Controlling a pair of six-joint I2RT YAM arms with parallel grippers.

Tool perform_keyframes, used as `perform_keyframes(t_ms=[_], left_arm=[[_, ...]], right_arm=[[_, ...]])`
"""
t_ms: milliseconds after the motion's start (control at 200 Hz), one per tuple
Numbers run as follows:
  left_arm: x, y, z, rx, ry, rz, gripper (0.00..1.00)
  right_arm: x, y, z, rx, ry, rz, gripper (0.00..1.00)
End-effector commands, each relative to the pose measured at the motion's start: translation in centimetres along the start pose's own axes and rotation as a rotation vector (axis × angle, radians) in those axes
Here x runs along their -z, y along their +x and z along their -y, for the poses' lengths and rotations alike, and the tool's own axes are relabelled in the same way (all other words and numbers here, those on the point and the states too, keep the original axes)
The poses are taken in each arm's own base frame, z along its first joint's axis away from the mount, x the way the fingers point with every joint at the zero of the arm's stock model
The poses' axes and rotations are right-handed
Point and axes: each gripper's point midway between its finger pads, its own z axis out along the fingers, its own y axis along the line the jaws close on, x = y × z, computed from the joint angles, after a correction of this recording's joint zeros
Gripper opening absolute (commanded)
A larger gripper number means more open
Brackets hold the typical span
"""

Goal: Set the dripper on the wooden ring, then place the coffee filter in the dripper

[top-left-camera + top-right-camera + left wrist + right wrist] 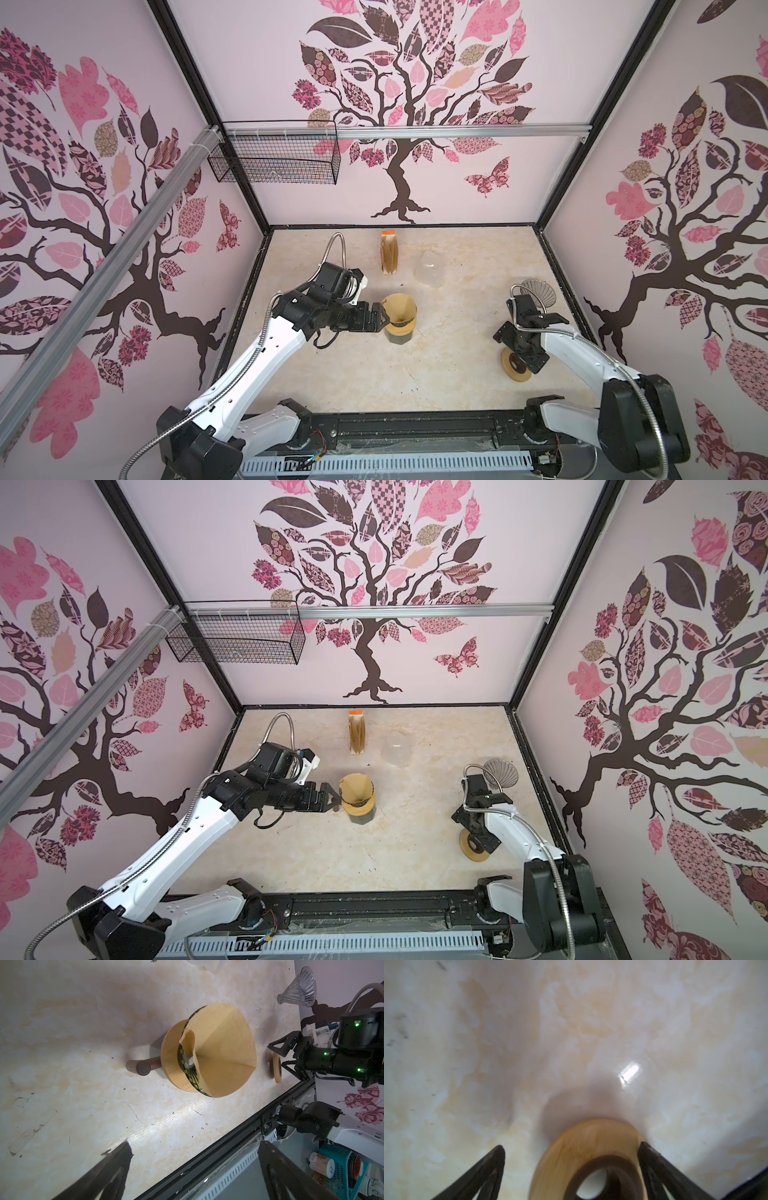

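**Left gripper** [382, 318]: you are keeping it spread wide and pinching nothing. It is hovering at 9 o'clock of the dripper [171, 1064]. Its fingers [116, 1167] are showing clear of the paper in the left wrist view.

**Coffee filter** [224, 1049]: it is sitting opened as a cone inside the dripper, with its rim standing above the glass. One flap at the seam is curling inward toward the centre.

**Dripper**: it is resting by its wooden collar on a dark carafe [398, 337], near the middle of the table [436, 374].

**Right gripper** [572, 1146]: its jaws are gaping and it is carrying nothing. It is hanging low over a wooden ring [277, 1068] at 4 o'clock of the dripper, well apart from it. You cannot tell whether it is touching the ring.

**Bystanders:**
- A stack of spare filters [389, 259] is standing at 12 o'clock.
- A clear glass cone [539, 291] is lying at 3 o'clock.

**Progress, as a judgement:** the placing is looking essentially done, since the paper is lodging in the cone and nothing is gripping it. What is remaining for you is small. You may want to press the curled flap flat if you want it seated evenly, and then draw the left arm away without brushing the rim.
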Motion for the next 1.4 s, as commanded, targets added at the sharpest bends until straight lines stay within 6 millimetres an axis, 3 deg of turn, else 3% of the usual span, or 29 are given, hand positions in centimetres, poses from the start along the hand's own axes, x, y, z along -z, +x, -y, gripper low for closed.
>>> perform_keyframes(t_ms=[0,160,335,530,625,840,990,1180,1396], left_arm=[[-0.2,0.4,-0.4,-0.003,-0.005,0.003,0.98],[0.3,0.3,-0.3,-0.006,-0.007,0.008,0.98],[0.8,0.4,-0.5,-0.032,-0.030,0.015,0.98],[1.3,1.1,-0.8,-0.044,-0.034,0.020,0.98],[1.1,1.6,-0.9,-0.042,-0.028,0.011,0.98],[0.5,2.4,-1.2,-0.038,-0.021,-0.011,0.98],[0.2,2.5,-1.2,-0.035,-0.016,-0.016,0.98],[0.0,2.8,-1.2,-0.023,-0.006,-0.023,0.98],[0.1,2.7,-1.3,-0.030,-0.010,-0.006,0.98]], right_arm=[[1.1,1.5,-9.7,-0.024,-0.358,-0.139,1.00],[1.1,1.2,-12.1,0.000,-0.385,-0.152,1.00],[4.1,-0.8,-12.7,0.047,-0.389,-0.067,1.00],[5.4,-2.6,-8.3,0.001,-0.291,-0.037,1.00],[5.3,-3.1,-4.9,-0.057,-0.261,-0.016,1.00],[5.4,-1.6,0.3,-0.079,-0.157,0.008,1.00],[5.2,0.7,2.1,-0.105,-0.147,-0.046,1.00],[5.1,2.1,4.0,-0.137,-0.103,-0.067,1.00],[3.4,4.2,4.7,-0.151,-0.090,-0.152,1.00]])
